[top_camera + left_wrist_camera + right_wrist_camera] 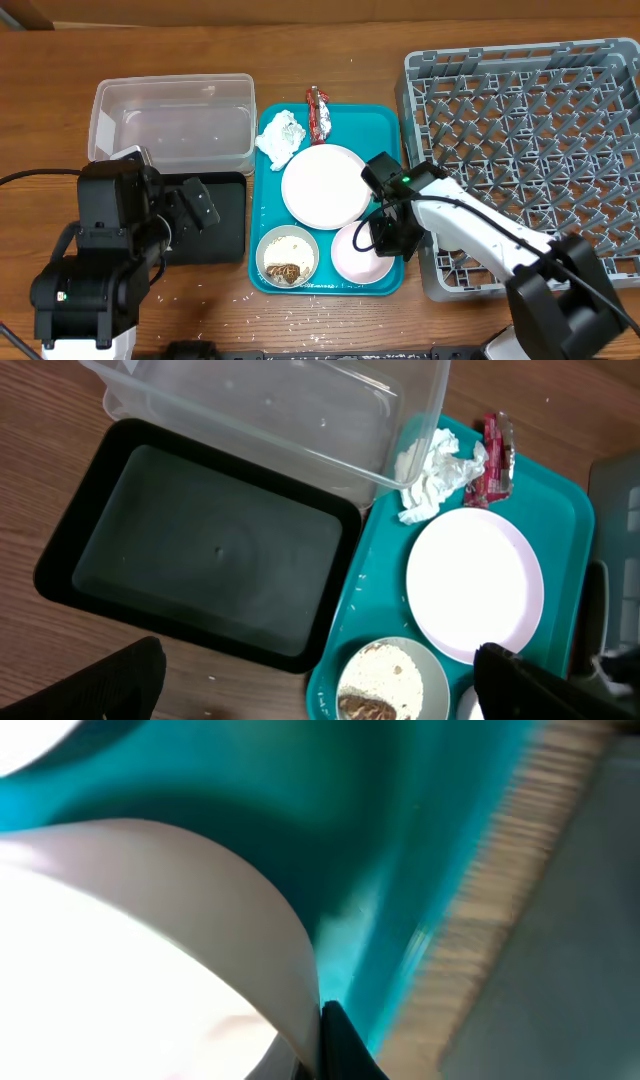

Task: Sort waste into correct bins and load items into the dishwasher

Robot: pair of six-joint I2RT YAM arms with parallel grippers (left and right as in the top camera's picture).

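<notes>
Beside the grey dish rack (520, 150) on the counter, a teal tray (385, 130) carries a plate (322, 185), a pink bowl (352, 258) and a bowl of crumbs (430, 665); lifted by its thin rim, the pink bowl could slip or knock the rack's near wall. The right gripper (385, 235) sits at that rim, one finger (345, 1055) on its outer wall, the jaws clamped shut, while the left gripper (318, 655) hangs over the black tray (200, 550), jaws wide and empty.

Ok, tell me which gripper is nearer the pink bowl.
Right. The right gripper is at the rim of the pink bowl; the left gripper hovers over the black tray.
</notes>
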